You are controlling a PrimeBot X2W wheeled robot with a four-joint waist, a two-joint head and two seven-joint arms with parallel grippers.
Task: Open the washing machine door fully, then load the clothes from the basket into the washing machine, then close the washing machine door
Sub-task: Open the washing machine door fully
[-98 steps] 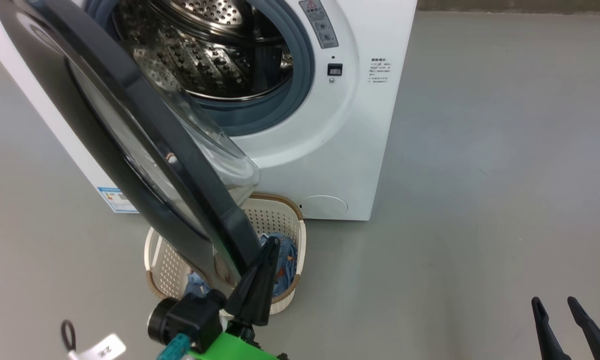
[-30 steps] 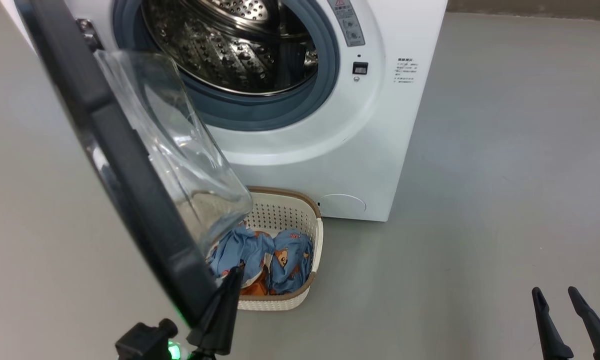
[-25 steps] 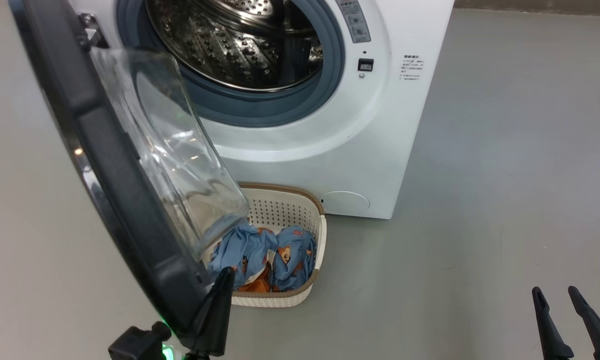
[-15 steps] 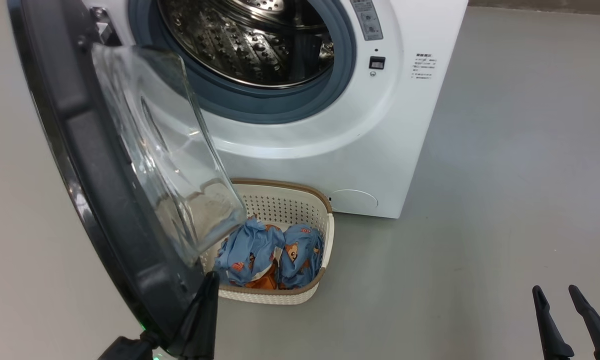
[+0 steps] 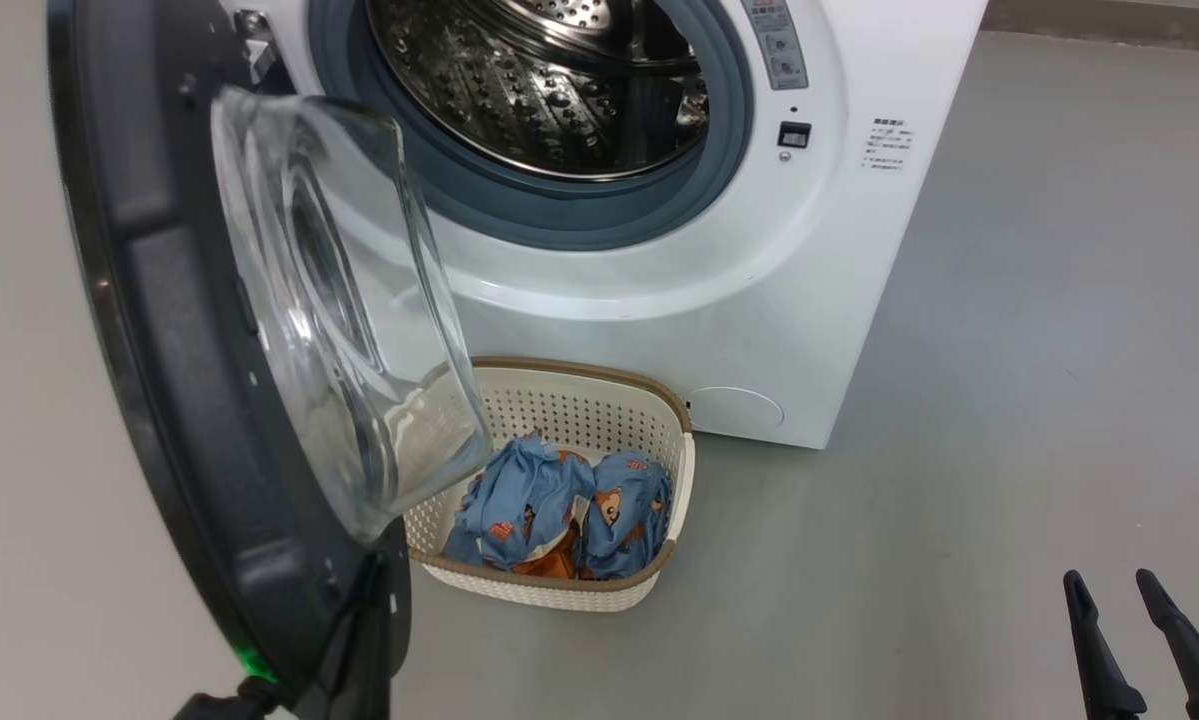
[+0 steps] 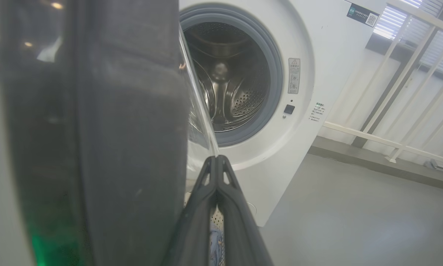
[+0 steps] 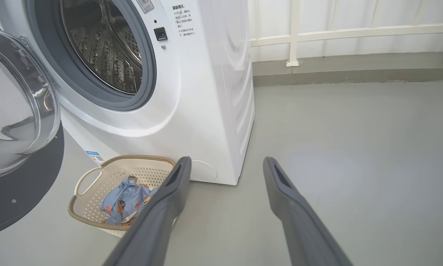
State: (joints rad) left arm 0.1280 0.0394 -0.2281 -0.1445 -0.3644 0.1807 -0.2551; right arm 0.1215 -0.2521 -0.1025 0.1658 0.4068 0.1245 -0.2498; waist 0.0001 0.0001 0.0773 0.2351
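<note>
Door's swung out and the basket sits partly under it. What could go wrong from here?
1. The left gripper is shut and only seems to press against the lower edge of the washing machine door, not grasp it. It could slip off and let the door swing back.
2. The door's glass bowl overhangs the left side of the basket, so an arm reaching for the clothes may knock the glass or tip the basket.

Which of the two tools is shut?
The left tool, next to the edge of the washing machine door: its two fingers are pressed together. The right tool has a clear gap between its fingers.
</note>
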